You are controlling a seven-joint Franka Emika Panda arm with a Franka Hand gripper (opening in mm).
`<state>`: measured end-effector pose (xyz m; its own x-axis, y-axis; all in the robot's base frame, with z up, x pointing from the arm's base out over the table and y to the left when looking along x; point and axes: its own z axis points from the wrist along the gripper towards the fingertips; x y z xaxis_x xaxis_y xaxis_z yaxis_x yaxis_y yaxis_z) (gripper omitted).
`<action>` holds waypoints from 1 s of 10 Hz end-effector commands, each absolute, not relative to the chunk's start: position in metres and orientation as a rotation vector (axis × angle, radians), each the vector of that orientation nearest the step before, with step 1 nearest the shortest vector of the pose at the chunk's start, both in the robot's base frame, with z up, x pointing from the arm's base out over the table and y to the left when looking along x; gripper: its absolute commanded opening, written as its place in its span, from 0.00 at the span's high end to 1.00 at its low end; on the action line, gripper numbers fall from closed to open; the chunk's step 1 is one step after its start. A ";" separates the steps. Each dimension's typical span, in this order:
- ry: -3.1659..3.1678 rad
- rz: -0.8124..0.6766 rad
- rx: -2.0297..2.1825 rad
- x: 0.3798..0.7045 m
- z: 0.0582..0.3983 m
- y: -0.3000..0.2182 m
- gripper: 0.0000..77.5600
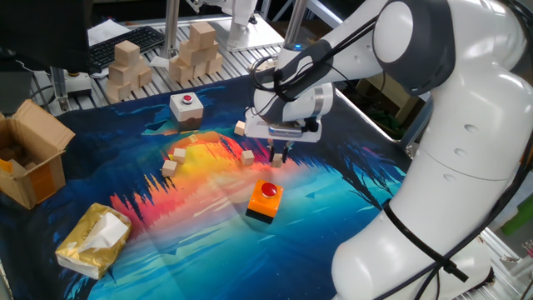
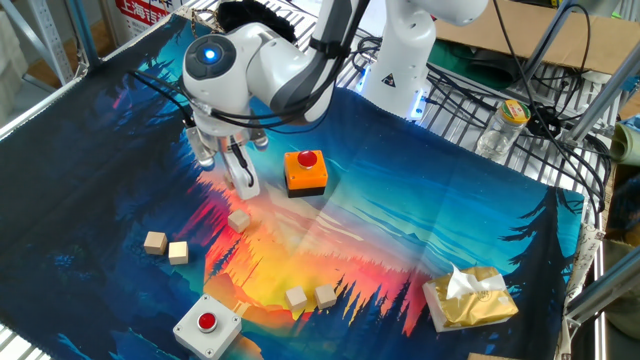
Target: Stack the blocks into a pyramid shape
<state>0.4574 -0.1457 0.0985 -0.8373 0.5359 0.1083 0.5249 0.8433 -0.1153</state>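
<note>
The white arm reaches over the bright printed cloth on the worktop (image 1: 350, 179), its claw (image 2: 243, 184) pointing down close to the cloth, just left of the orange button box (image 2: 305, 171) in the other fixed view. The fingers (image 2: 247, 182) look close together with a small wooden cube between them.

The other small wooden cubes all lie apart on the cloth, none stacked. One cube (image 2: 238, 221) sits just below the claw, near it but not touching. Two cubes (image 2: 166, 247) lie side by side further left. Another pair (image 2: 311, 297) sits near the front edge, beside the white button box (image 2: 206, 326).

A crumpled yellow tissue pack (image 2: 470, 297) lies at the cloth's corner. An open cardboard box (image 1: 32, 162) stands at the side, and piles of larger wooden blocks (image 1: 162, 58) sit on the rollers behind.
</note>
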 end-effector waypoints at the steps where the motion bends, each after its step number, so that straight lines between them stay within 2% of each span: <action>1: -2.642 0.177 -1.375 0.464 0.110 -0.141 0.99; 5: -2.472 0.173 -1.675 0.469 0.110 -0.140 0.99; 10: -2.234 0.162 -2.063 0.494 0.103 -0.137 0.99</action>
